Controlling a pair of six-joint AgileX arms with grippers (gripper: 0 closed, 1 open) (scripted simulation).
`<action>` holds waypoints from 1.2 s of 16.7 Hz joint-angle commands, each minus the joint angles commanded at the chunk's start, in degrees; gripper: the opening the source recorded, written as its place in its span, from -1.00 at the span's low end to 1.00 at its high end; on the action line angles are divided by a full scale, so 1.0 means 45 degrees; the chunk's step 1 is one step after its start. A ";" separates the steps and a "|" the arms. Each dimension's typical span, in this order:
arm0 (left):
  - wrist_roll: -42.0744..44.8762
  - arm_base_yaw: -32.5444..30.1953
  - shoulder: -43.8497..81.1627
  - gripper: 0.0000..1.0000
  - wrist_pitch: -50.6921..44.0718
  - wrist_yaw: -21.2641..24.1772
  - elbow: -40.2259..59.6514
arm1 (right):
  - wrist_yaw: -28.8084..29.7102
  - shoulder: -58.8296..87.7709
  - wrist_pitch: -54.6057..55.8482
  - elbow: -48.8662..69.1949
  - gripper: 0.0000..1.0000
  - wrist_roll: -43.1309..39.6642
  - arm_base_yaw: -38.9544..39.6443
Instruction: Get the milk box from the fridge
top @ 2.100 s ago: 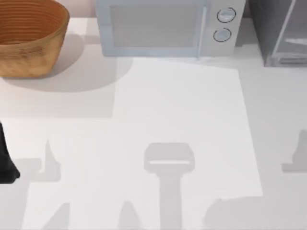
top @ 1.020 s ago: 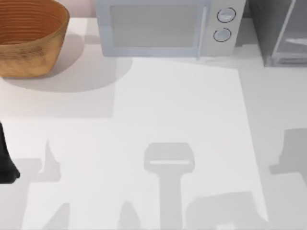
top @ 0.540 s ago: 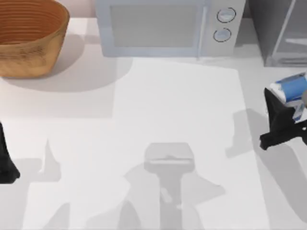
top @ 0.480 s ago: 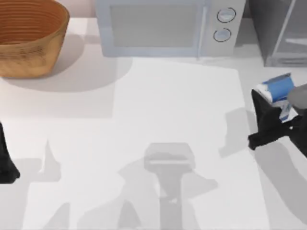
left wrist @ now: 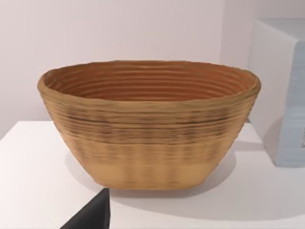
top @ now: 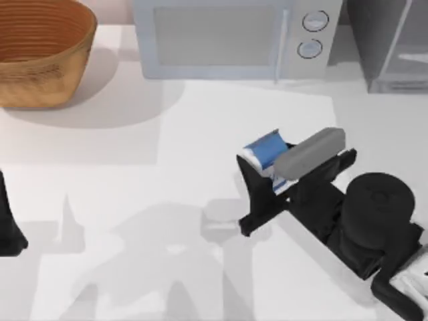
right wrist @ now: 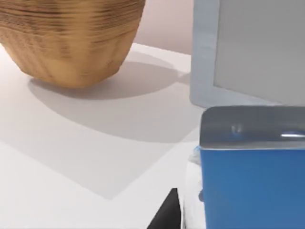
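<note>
Right gripper (top: pixel 267 175), gripping milk box (top: pixel 266 150), now mid-table.

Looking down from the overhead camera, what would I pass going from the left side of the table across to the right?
Parked left arm's tool → woven basket → microwave → milk box held in the right arm's tool → fridge.

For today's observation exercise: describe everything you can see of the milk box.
The milk box is a small blue carton with a paler, whitish edge, looking like printed card. It is out of the fridge, tilted and held off the table between the fingers of the right gripper, near the table's middle, in front of the microwave. In the right wrist view its blue face sits close up under the carton's grey end.
</note>
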 joint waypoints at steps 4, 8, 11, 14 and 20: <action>0.0000 0.0000 0.0000 1.00 0.0000 0.0000 0.0000 | 0.0147 0.2795 0.2362 0.1059 -1.00 -0.0121 0.1094; 0.0000 0.0000 0.0000 1.00 0.0000 0.0000 0.0000 | 0.0226 0.4370 0.3885 0.1792 -1.00 -0.0285 0.1743; 0.0000 0.0000 0.0000 1.00 0.0000 0.0000 0.0000 | 0.0246 0.4803 0.4302 0.1999 -1.00 -0.0345 0.1915; 0.0000 0.0000 0.0000 1.00 0.0000 0.0000 0.0000 | 0.0246 0.4803 0.4302 0.1999 -1.00 -0.0345 0.1915; 0.0000 0.0000 0.0000 1.00 0.0000 0.0000 0.0000 | 0.0199 0.5505 0.3803 0.2783 -1.00 -0.0399 0.1813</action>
